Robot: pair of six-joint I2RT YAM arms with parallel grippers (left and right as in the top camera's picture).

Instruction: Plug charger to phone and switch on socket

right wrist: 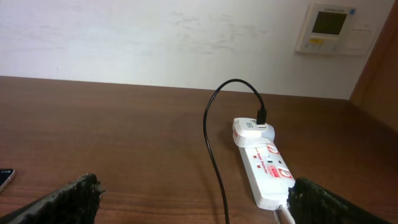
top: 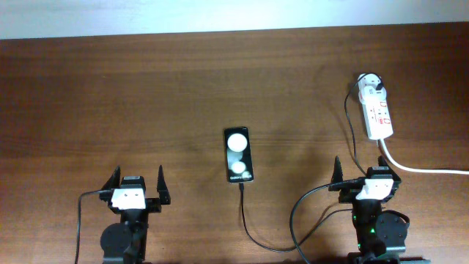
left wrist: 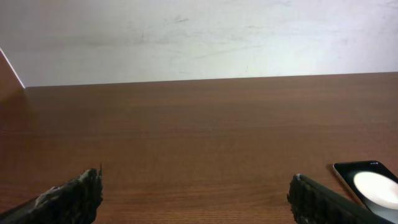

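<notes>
The black phone [top: 237, 154] lies flat mid-table, its screen showing two round reflections. The thin black charger cable [top: 244, 220] meets the phone's near edge, loops along the front and runs up to the white adapter [top: 371, 86], which is seated in the far end of the white socket strip [top: 379, 117]. My left gripper [top: 138, 181] is open and empty, left of the phone. My right gripper [top: 366, 174] is open and empty, just in front of the strip. The right wrist view shows the strip [right wrist: 267, 171], the adapter [right wrist: 252, 132] and the cable [right wrist: 211, 143]. The left wrist view shows the phone [left wrist: 370, 186] at lower right.
The strip's thick white cord [top: 418, 167] runs off to the right, past my right gripper. Bare brown table lies around the phone. A white wall stands behind the table, with a wall control panel [right wrist: 329, 28] on it.
</notes>
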